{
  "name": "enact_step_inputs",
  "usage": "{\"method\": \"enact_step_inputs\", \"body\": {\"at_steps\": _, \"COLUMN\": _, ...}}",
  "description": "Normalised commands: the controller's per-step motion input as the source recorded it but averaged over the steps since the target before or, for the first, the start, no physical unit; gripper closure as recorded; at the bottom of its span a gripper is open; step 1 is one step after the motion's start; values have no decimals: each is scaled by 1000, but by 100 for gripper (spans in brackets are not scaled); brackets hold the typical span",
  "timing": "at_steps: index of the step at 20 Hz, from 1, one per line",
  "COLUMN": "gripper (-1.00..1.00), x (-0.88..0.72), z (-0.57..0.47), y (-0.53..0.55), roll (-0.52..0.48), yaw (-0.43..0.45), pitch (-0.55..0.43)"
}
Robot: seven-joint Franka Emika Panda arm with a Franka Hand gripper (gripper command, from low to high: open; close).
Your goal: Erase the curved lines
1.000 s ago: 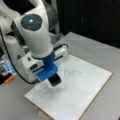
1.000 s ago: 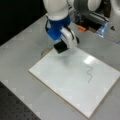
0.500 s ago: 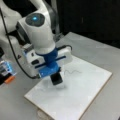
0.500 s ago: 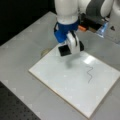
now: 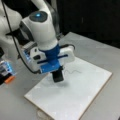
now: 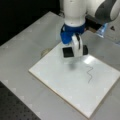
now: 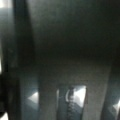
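The grey desk (image 6: 22, 50) carries a white board (image 6: 75, 87) lying flat, seen in both front views; above the board hangs the arm's white body with its blue collar (image 5: 51, 62), and below that the hand (image 5: 58, 76), which hovers over the board and throws a soft shadow on it; the hand seems to carry a dark block, most likely an eraser (image 6: 67, 52), though whether its fingers clamp that block or merely frame it cannot be told from these views; the wrist view is dark and shows nothing useful of the grip; the curve lines (image 6: 89, 73) remain whole, a thin dark squiggle on the board toward a front view's right of the hand, near it but apart; in a front view the same squiggle (image 5: 72, 72) lies just beside the block, toward that view's right; judged from this, no ink has been wiped yet, and the whole erasing is left to do.
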Motion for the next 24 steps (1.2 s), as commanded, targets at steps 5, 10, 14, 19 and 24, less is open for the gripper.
{"method": "enact_step_inputs", "body": {"at_steps": 5, "gripper": 100, "x": -175, "z": -239, "y": 295, "roll": 81, "yaw": -233, "pitch": -277}}
{"method": "enact_step_inputs", "body": {"at_steps": 10, "gripper": 100, "x": -195, "z": -242, "y": 259, "roll": 138, "yaw": -209, "pitch": -219}}
{"method": "enact_step_inputs", "body": {"at_steps": 14, "gripper": 100, "x": -223, "z": -183, "y": 170, "roll": 188, "yaw": -181, "pitch": -169}}
{"method": "enact_step_inputs", "body": {"at_steps": 19, "gripper": 100, "x": -291, "z": -121, "y": 131, "roll": 197, "yaw": -138, "pitch": -124}}
{"method": "enact_step_inputs", "body": {"at_steps": 24, "gripper": 100, "x": -368, "z": -100, "y": 83, "roll": 165, "yaw": -89, "pitch": -114}}
